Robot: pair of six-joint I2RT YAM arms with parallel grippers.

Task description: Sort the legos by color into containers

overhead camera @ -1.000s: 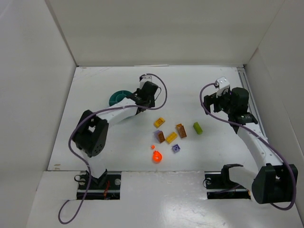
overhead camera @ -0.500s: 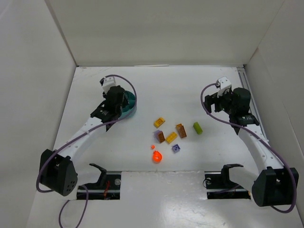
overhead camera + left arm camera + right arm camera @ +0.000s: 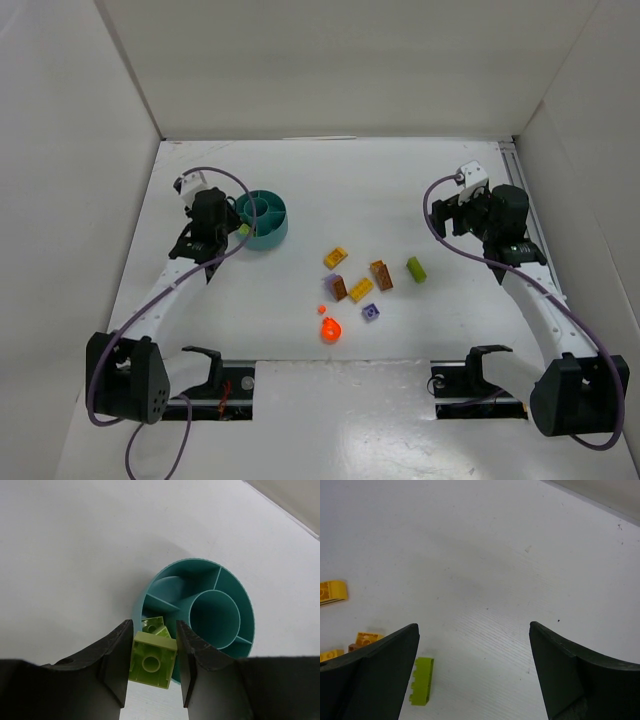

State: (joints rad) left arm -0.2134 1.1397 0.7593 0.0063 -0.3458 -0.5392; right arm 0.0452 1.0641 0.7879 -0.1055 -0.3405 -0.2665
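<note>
Pinching a small lime-green plastic brick [image 3: 152, 661] in the left gripper [image 3: 153, 630], hovering over the near rim of the round teal plastic dish [image 3: 235, 587]; risking a bounce off that rim if releasing early. Holding the right gripper [image 3: 474, 627] wide, empty.

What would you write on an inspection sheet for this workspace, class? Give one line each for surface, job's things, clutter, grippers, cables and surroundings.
Surface: plain white table.
Job's things: teal dish at the left, with lime green pieces in one compartment. Loose on the table are orange-yellow bricks, a brown brick, a purple brick, a loose lime green brick and orange-red bits.
Clutter: nothing seen.
Grippers: left gripper is shut on the held lime green brick at the dish's rim. Right gripper is open with nothing between its fingers.
Cables: a purple cable loops beside each wrist.
Surroundings: white walls on three sides.
</note>
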